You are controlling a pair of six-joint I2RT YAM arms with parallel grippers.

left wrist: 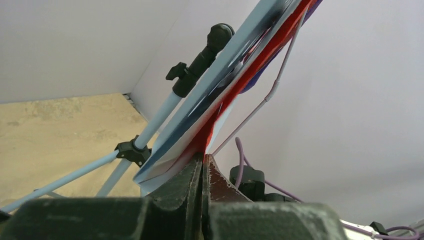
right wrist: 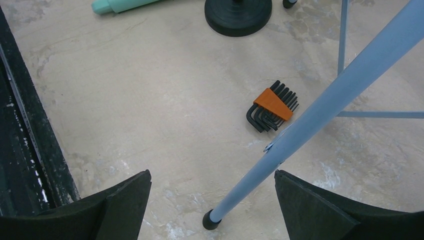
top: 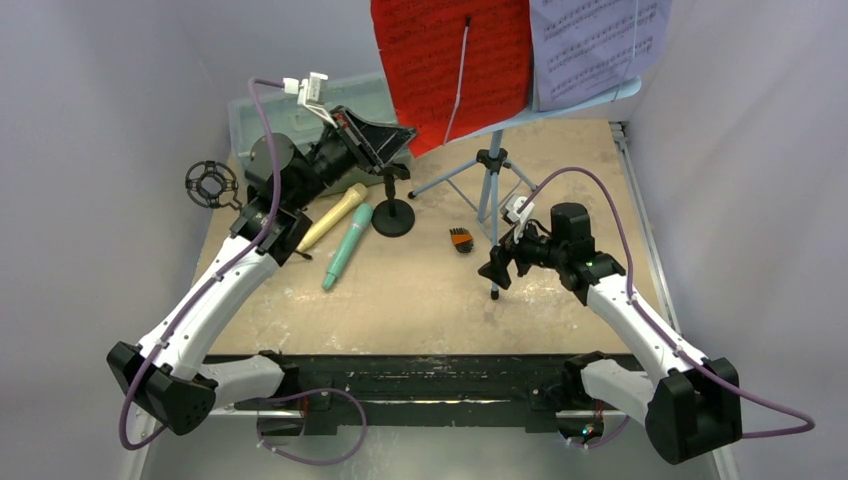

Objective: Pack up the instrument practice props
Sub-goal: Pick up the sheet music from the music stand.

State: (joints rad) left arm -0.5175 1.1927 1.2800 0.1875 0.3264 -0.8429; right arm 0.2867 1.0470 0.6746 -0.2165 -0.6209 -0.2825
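Looking from above, the left gripper (top: 405, 135) is reached out toward 11 o'clock of the tabletop (top: 420, 300) and is pinched closed on the bottom corner of the red music sheet (top: 450, 60). The wrist view shows it well: the two jaws are pressed together with the red edge running down into them (left wrist: 203, 162). That sheet sits on the light-blue music rack (top: 590, 100) at 12 o'clock, with a pale purple music sheet (top: 600, 45) just beside it toward 1 o'clock. The right gripper (top: 497, 268) is down low near the middle of the tabletop with its jaws spread wide, one on each side of the rack's front tripod leg (right wrist: 300, 125) and not touching it, with the leg's black foot (right wrist: 209, 220) planted on the surface between them. Over at 9 to 10 o'clock, the tan microphone (top: 335, 215) and teal microphone (top: 347, 245) lie side by side, tilted the same way. The round-base mic holder (top: 393, 215) stands just beside them toward the center. The ring-top mic holder (top: 210, 183) is out at the 10 o'clock edge, behind the left arm. The pale green case (top: 250, 115) sits at the far 11 o'clock corner. A small hex key set (top: 460, 240) in an orange clip lies between the round base and that tripod leg — apart from both.
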